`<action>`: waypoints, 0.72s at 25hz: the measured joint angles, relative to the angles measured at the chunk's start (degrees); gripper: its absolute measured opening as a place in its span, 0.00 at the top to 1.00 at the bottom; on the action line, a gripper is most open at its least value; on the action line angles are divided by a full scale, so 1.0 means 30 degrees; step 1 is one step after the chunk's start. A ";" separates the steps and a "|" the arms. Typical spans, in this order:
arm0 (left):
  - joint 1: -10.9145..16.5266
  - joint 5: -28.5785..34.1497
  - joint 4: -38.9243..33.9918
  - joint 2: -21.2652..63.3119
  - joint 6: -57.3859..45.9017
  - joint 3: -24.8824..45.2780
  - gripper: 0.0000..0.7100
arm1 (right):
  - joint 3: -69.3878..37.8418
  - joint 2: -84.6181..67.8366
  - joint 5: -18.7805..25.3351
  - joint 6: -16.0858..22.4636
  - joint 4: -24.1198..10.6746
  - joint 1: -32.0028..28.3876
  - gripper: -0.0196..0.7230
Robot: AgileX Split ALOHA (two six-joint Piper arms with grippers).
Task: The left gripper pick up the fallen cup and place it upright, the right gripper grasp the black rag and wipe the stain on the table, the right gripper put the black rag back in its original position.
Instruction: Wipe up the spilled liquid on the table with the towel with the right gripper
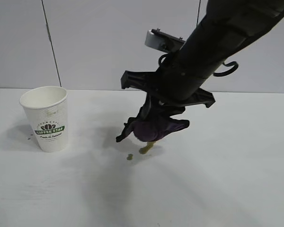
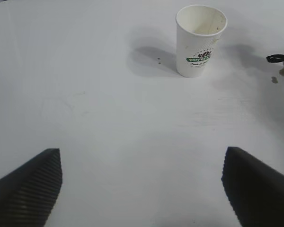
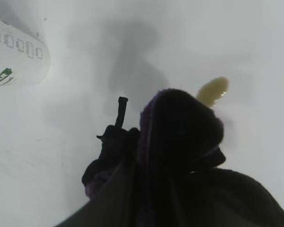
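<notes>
The bulky black right gripper point(image 1: 156, 124) reaches down from the upper right in the exterior view, its fingers pinching the bunched black rag with a dark purple middle point(image 1: 154, 128) just above the wide white matte table point(image 1: 217, 179). The small olive-green stain point(image 1: 146, 149) lies directly beneath the rag, with a tiny drop beside it. The white textured paper cup with a green logo point(image 1: 46, 118) stands upright, well apart at the left.

In the left wrist view, the left gripper point(image 2: 142, 187) hovers with its tapered black fingers point(image 2: 28, 187) spread wide, the cup point(image 2: 199, 40) far ahead.

In the right wrist view, the rag point(image 3: 177, 137) covers part of the stain point(image 3: 212, 91).

Cup point(image 1: 46, 118) upright, left of stain point(image 1: 146, 148)
</notes>
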State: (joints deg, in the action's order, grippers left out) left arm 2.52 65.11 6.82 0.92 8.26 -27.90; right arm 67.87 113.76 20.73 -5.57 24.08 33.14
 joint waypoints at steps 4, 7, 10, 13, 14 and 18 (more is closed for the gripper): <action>0.0000 0.0000 0.0000 0.0000 0.0000 0.0000 0.07 | -0.0007 0.0476 -0.0926 0.0000 -0.0176 0.0074 0.86; 0.0000 0.0000 0.0000 0.0000 0.0000 0.0000 0.07 | -0.0007 0.0805 -0.1734 0.0077 -0.0533 0.0074 0.86; 0.0000 0.0000 0.0000 0.0000 0.0000 0.0000 0.07 | -0.0007 0.1195 -0.2376 0.0192 -0.0732 0.0074 0.86; 0.0000 0.0000 0.0000 0.0000 0.0000 0.0000 0.07 | -0.0007 0.1458 -0.2788 0.0276 -0.0796 0.0074 0.86; 0.0000 0.0000 0.0000 0.0000 0.0000 0.0000 0.07 | -0.0007 0.1479 -0.2871 0.0276 -0.0822 0.0074 0.86; 0.0000 0.0000 0.0000 0.0000 0.0000 0.0000 0.07 | -0.0007 0.1479 -0.3125 0.0276 -0.0906 -0.0314 0.86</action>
State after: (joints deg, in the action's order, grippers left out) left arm 2.52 65.11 6.82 0.92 8.26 -27.90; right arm 67.85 118.20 11.36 -4.74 21.36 32.20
